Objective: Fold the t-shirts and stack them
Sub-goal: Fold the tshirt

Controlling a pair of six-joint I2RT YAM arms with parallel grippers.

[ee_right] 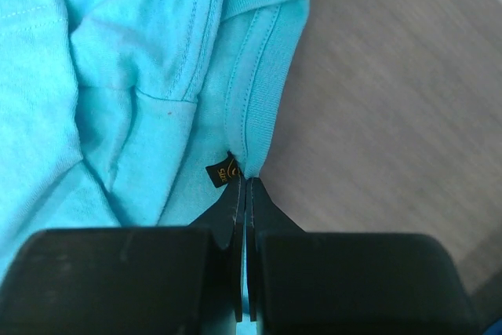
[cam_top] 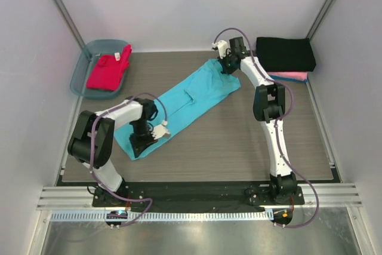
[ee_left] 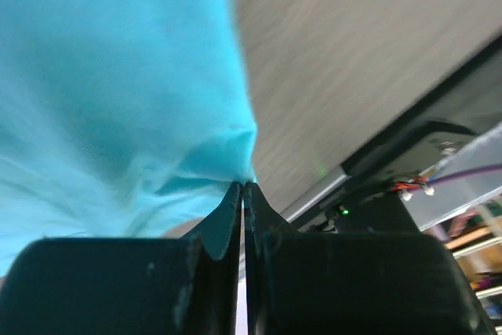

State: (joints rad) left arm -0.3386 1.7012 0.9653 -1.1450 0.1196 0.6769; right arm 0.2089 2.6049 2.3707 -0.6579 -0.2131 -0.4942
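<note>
A turquoise t-shirt (cam_top: 185, 97) lies as a long narrow strip running diagonally across the table. My left gripper (cam_top: 139, 146) is at the strip's near-left end, shut on a corner of the cloth (ee_left: 227, 147), with the jaws (ee_left: 244, 186) pressed together on the bunched fabric. At the far end my right gripper (cam_top: 225, 66) is shut on the ribbed collar (ee_right: 263, 76), right beside the small dark neck label (ee_right: 220, 172). A black t-shirt (cam_top: 285, 54) lies folded on a pink t-shirt (cam_top: 290, 77) at the back right. A red-magenta t-shirt (cam_top: 109, 71) lies crumpled in the tub.
The translucent blue-grey tub (cam_top: 80, 74) stands at the back left corner. White walls close in the table on three sides. The arm bases and a metal rail (cam_top: 197, 198) line the near edge.
</note>
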